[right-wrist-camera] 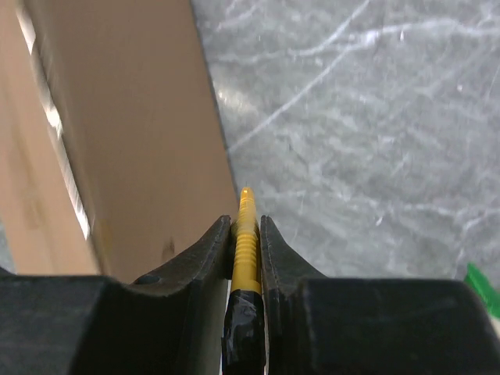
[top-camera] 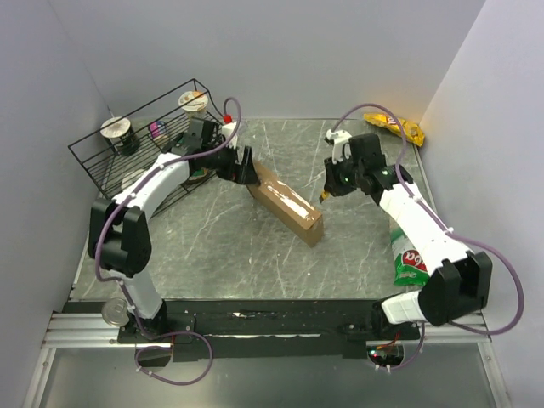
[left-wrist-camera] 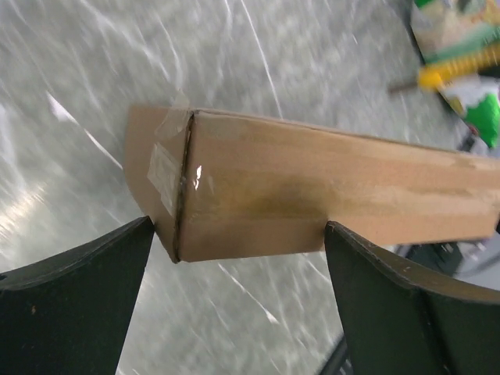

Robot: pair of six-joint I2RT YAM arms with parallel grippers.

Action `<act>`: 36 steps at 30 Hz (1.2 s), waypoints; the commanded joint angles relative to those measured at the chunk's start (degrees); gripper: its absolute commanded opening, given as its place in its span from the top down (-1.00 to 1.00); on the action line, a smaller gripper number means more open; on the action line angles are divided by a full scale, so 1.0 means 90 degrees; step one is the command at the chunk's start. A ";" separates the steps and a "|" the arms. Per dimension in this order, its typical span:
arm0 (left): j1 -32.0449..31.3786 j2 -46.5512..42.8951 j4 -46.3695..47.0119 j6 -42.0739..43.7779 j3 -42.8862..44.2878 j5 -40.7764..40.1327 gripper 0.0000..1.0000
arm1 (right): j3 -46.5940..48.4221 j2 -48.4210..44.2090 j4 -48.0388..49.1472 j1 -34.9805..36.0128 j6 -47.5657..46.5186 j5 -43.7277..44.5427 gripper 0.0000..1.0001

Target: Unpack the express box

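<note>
Your left gripper (top-camera: 246, 172), spread wide, brackets the ten-o'clock end of the express box (top-camera: 287, 204), probably to steady it (right gripper (top-camera: 325, 195) pinches a yellow tool (right-wrist-camera: 245, 234)).

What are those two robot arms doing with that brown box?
They are getting ready to open it. The left gripper has its jaws spread wide around one end of the express box, which is held up above the table. The right gripper has its jaws shut on a thin yellow tool, held right beside the box's other end. Tape is on the box and it has not been opened yet.
</note>
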 commanded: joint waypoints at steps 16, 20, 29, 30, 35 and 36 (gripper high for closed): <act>-0.0025 0.0197 -0.0048 -0.0902 0.0459 0.0448 -0.94 | 0.1034 0.0582 0.0053 -0.0164 0.0015 0.0767 1.00; -0.0025 0.0559 0.0157 -0.1381 0.0645 0.0799 -0.81 | 0.0527 -0.0052 -0.0171 -0.0213 -0.0112 0.0885 1.00; -0.0152 0.1038 0.0431 -0.1586 0.0597 0.1015 -0.77 | -0.0324 -0.0952 -0.1049 -0.0223 -0.0191 0.1100 1.00; -0.0152 0.1154 0.0421 -0.1586 0.0694 0.1024 -0.77 | -0.0344 -0.0991 -0.1176 -0.0223 -0.0220 0.0993 1.00; -0.0171 0.1555 0.0470 -0.1567 0.1123 0.1034 -0.79 | -0.0626 -0.1128 -0.1675 -0.0194 -0.0006 0.0309 1.00; -0.0191 0.1672 0.0480 -0.1567 0.1289 0.1024 -0.79 | -0.0656 -0.1118 -0.1704 -0.0184 0.0014 0.0289 1.00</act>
